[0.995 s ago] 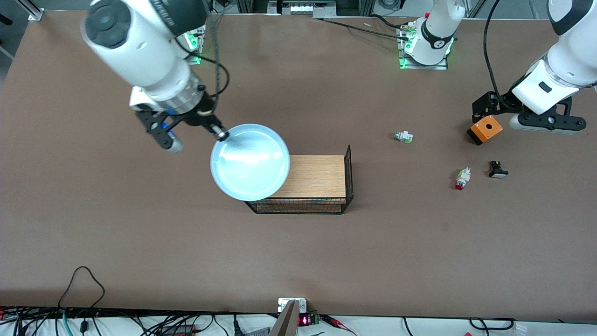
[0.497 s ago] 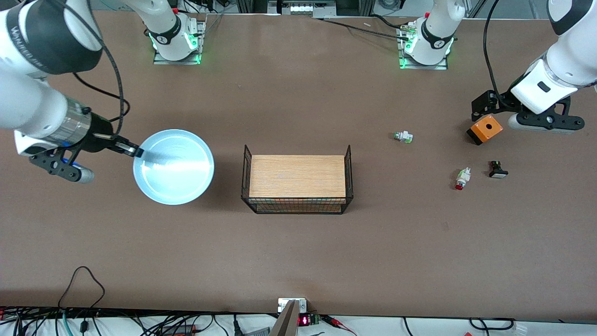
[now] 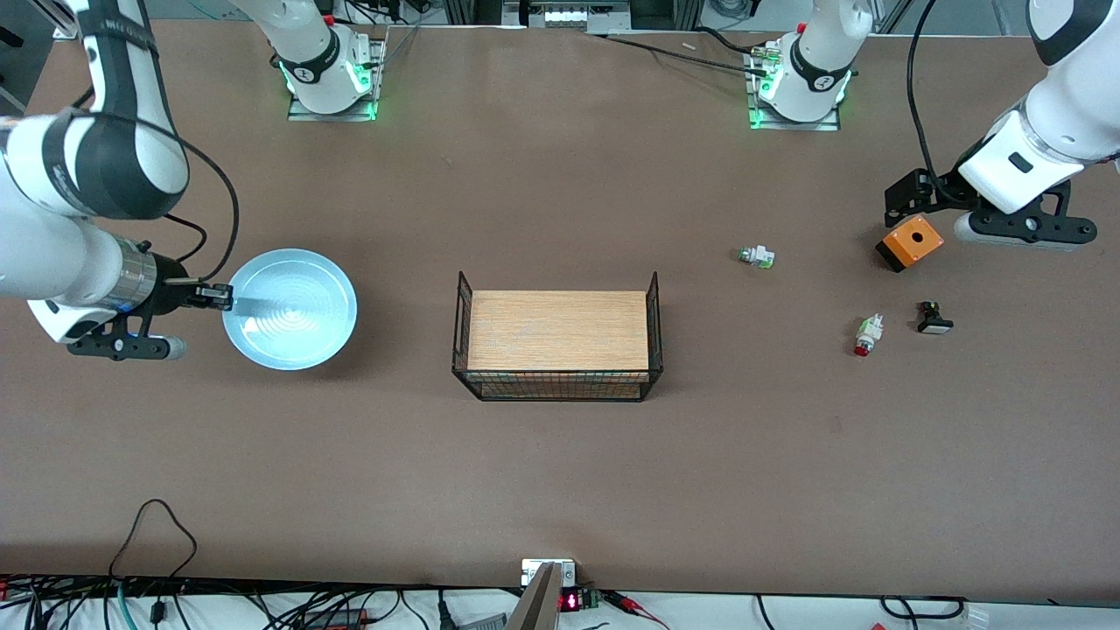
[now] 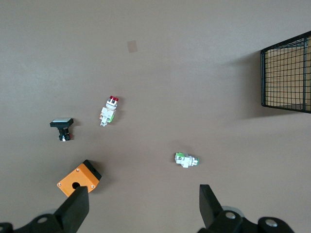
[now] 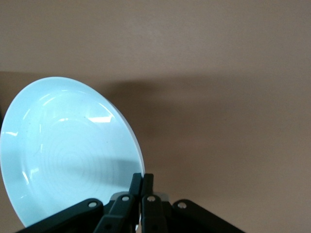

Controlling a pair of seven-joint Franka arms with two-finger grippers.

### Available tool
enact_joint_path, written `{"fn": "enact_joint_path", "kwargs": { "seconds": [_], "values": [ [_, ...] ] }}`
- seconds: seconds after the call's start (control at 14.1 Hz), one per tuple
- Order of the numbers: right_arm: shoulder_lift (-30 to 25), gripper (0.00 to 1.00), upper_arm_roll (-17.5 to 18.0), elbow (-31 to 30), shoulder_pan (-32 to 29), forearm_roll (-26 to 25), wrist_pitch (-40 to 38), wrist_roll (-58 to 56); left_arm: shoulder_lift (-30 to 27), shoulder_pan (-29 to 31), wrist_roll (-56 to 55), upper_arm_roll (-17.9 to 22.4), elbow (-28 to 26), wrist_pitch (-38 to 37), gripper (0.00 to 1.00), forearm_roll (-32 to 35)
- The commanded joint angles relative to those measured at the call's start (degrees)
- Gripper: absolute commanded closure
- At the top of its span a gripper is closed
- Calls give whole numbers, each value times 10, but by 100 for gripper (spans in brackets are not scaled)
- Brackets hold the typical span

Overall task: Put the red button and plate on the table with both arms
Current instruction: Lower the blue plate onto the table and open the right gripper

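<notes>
My right gripper [image 3: 219, 296] is shut on the rim of the pale-blue plate [image 3: 289, 309] and holds it well above the brown table [image 3: 560, 490], toward the right arm's end. In the right wrist view the shut fingers [image 5: 144, 180] pinch the plate's edge [image 5: 63, 155]. The plate does not touch the table. The red button [image 3: 866, 334] lies on the table toward the left arm's end; it also shows in the left wrist view [image 4: 109, 109]. My left gripper [image 3: 914, 194] is open and empty in the air over the orange box [image 3: 910, 242], its fingertips [image 4: 77, 201] wide apart.
A black wire rack with a wood top [image 3: 557, 343] stands mid-table. A green-tipped white part [image 3: 757, 256] and a black part with a white cap [image 3: 934, 318] lie near the red button. Cables run along the table's near edge.
My right arm has carried the plate from over the rack toward the right arm's end of the table and lowered it. The left arm has barely moved.
</notes>
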Motion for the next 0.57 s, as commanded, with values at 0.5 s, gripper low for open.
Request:
{"fn": "enact_joint_path", "kwargs": {
  "seconds": [0.5],
  "values": [
    [3,100,13,-270,-67,-4,312,-134,8,-4,-5,1,19,-15,0,-3]
  ]
}}
